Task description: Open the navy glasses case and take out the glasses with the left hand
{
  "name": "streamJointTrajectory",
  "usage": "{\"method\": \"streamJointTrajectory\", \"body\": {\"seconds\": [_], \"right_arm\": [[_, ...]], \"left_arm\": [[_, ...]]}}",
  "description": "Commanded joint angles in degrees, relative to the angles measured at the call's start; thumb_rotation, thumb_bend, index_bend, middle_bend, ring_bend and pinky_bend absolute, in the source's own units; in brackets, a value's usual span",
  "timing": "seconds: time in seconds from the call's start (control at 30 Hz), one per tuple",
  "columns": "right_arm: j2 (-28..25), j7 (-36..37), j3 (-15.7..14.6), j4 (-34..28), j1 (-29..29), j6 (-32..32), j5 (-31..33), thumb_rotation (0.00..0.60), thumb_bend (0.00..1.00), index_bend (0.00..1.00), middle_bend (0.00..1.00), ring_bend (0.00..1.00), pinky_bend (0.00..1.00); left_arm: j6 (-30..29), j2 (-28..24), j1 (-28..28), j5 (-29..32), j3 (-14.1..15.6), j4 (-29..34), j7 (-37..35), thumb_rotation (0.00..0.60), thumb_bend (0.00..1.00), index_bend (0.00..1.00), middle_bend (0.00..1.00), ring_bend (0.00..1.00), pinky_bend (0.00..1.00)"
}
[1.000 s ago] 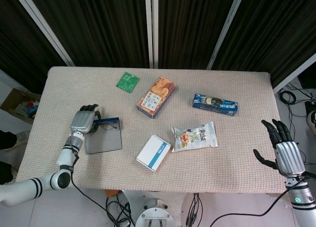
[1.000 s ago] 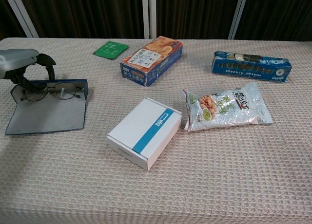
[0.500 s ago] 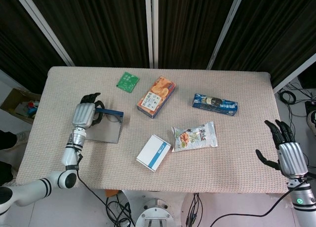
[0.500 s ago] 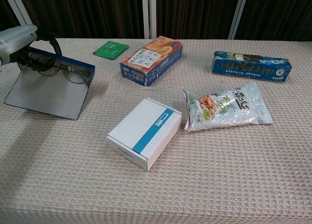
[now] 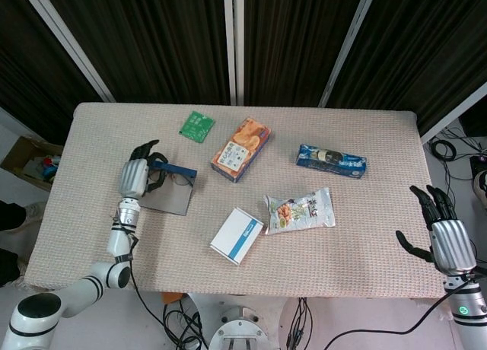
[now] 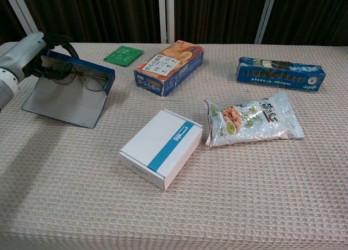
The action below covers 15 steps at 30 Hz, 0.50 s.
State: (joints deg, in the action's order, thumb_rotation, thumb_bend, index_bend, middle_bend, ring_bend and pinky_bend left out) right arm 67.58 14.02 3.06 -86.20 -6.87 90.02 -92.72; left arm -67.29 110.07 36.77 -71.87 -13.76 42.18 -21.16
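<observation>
left robot hand [image 6: 33, 55] clamped on glasses [image 6: 76, 77] and raised rim of opened navy glasses case [image 6: 70, 92] near left tabletop [image 5: 358, 236] edge | glasses' long axis laid along rim | right robot hand [image 5: 444, 236] spread, empty, well apart

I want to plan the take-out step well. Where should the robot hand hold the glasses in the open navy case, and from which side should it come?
Best guess: grip the glasses at the bridge between the lenses, coming from above and the front. The navy glasses case is tilted with its tray raised, lenses facing the open flap, and the left robot hand covers the left temple end.
</observation>
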Motion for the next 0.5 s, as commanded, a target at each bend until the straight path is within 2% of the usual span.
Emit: {"method": "streamJointTrajectory", "body": {"seconds": [0.03, 0.3, 0.4, 0.5], "right_arm": [[-0.08, 0.01, 0.04, -0.07, 0.02, -0.02, 0.06, 0.600, 0.23, 0.02, 0.14, 0.00, 0.05], [-0.06, -0.03, 0.05, -0.15, -0.14, -0.60, 0.22, 0.600, 0.23, 0.02, 0.14, 0.00, 0.05], [-0.04, -0.05, 0.00, -0.10, -0.16, -0.85, 0.32, 0.600, 0.23, 0.02, 0.14, 0.00, 0.05], [-0.08, -0.10, 0.04, -0.23, -0.19, -0.84, 0.27, 0.600, 0.23, 0.02, 0.14, 0.00, 0.05]], "left_arm": [[-2.84, 3.18, 0.23, -1.44, -1.10, -5.12, -4.53, 0.600, 0.52, 0.43, 0.11, 0.09, 0.12], [-1.17, 4.78, 0.86, -1.81, -1.36, -9.81, -5.79, 0.600, 0.53, 0.43, 0.11, 0.09, 0.12], [3.59, 3.69, 1.10, -0.55, -1.37, -9.12, -2.92, 0.600, 0.53, 0.41, 0.12, 0.09, 0.12], [8.43, 1.51, 1.47, 1.92, -2.42, -5.89, 1.73, 0.600, 0.53, 0.39, 0.12, 0.09, 0.12]]}}
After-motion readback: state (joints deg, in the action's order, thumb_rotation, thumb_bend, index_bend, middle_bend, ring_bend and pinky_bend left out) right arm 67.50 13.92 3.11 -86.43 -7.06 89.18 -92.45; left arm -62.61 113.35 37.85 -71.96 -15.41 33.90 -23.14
